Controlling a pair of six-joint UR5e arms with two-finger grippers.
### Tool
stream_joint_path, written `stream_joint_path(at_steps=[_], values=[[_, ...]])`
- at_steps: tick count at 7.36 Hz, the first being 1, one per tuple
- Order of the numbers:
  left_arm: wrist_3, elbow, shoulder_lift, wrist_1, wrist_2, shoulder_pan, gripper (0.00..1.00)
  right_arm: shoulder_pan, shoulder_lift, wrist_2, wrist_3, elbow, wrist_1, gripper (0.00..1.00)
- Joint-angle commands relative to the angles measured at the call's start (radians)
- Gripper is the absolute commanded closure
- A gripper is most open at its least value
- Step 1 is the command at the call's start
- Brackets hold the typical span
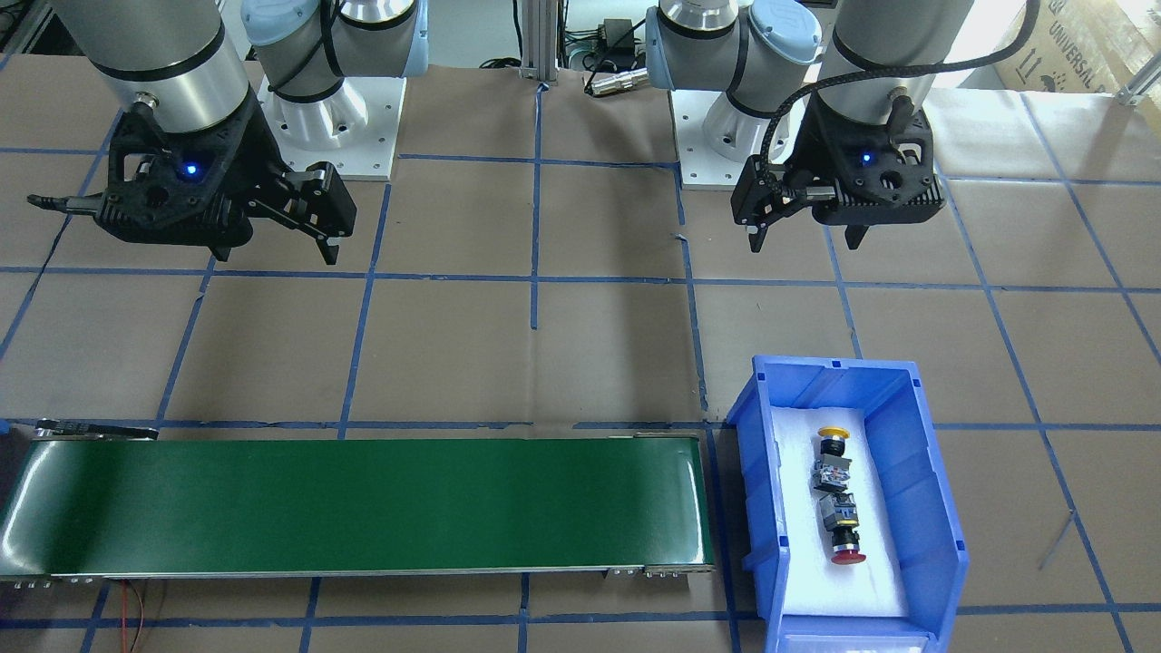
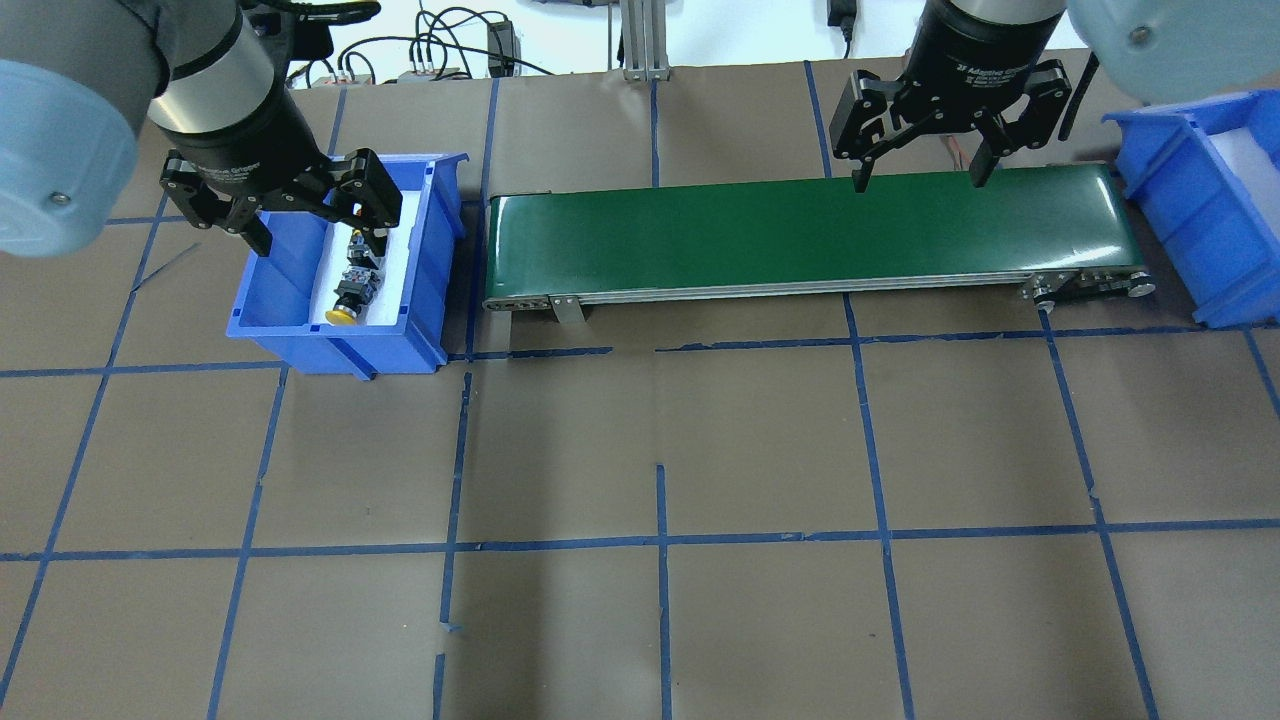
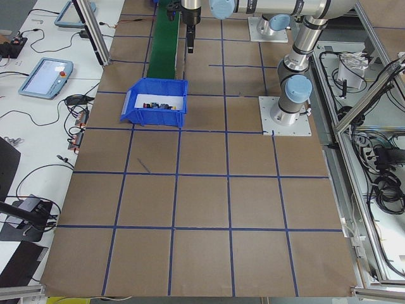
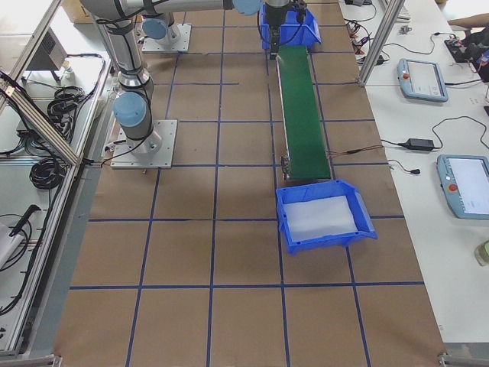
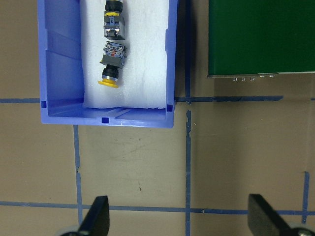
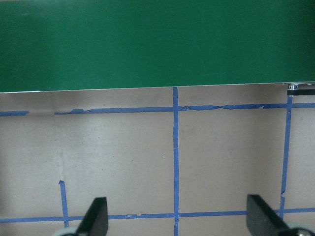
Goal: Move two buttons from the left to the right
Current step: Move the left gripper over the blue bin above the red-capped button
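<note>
Blue bin (image 1: pixel 925 508) just off the conveyor belt's (image 1: pixel 363 503) left end holds both buttons on white padding: the yellow button (image 1: pixel 831 451) and the red button (image 1: pixel 843 535) lie in line, contact blocks meeting, caps pointing apart. Small, rigid and probably light, each looks easiest to take across its squarish contact block or black collar; the domed caps would likely slip. The left pincer (image 1: pixel 805 238) hangs spread wide, fingers down, above the table on the robot's side of that end, short of the bin. The right pincer (image 2: pixel 918 182), equally spread and empty, hovers on the robot's side of the belt toward its right end, where a second blue bin (image 2: pixel 1180 200) stands.
</note>
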Motion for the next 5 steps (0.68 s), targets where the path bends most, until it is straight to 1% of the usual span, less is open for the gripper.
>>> stream_joint_path(at_steps=[1,5], values=[[0.009,0.007,0.005,0.007,-0.001,0.002,0.00,0.000,0.000,-0.001,0.000,0.000,0.000,0.00],[0.014,0.015,0.008,0.010,-0.001,0.049,0.00,0.000,0.000,-0.001,0.000,0.000,0.000,0.00]])
